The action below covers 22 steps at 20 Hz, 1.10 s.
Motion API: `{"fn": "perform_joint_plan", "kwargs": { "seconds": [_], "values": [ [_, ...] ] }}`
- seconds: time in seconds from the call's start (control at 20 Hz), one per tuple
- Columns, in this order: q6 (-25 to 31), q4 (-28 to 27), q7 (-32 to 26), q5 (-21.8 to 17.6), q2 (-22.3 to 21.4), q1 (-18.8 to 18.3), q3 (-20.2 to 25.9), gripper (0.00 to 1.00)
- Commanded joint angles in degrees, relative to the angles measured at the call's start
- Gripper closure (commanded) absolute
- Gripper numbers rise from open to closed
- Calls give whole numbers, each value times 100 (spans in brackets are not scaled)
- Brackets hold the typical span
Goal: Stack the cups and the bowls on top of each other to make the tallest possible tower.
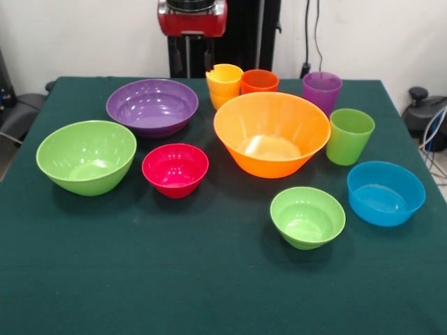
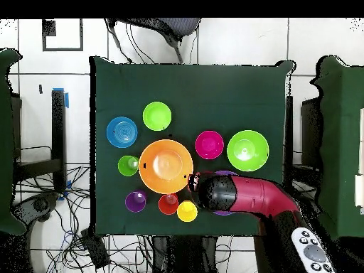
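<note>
Six bowls stand apart and upright on the green cloth: orange (image 1: 271, 132) in the middle, purple (image 1: 152, 106), big light green (image 1: 86, 155), magenta-red (image 1: 174, 169), small light green (image 1: 307, 216) and blue (image 1: 385, 192). Four cups stand behind and beside the orange bowl: yellow (image 1: 223, 84), orange (image 1: 259, 81), purple (image 1: 322, 91) and green (image 1: 349, 135). Nothing is stacked. My gripper (image 1: 195, 59) hangs under the red arm head above the table, between the purple and orange bowls. In the overhead view the arm's end (image 2: 213, 193) covers most of the purple bowl.
The table (image 1: 209, 293) is covered by a dark green cloth. The black pedestal stands behind its far edge. Cables lie on the floor at the right (image 1: 433, 125). A chair (image 2: 160, 28) stands at the table's side opposite the robot.
</note>
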Motion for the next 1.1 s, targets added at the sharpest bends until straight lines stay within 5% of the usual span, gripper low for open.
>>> {"fn": "perform_joint_plan", "kwargs": {
  "seconds": [0.05,1.1],
  "values": [
    [-587,-63,-892,-908,497,-275,776,0],
    [91,466,-788,-799,475,-1325,2130,0]
  ]
}}
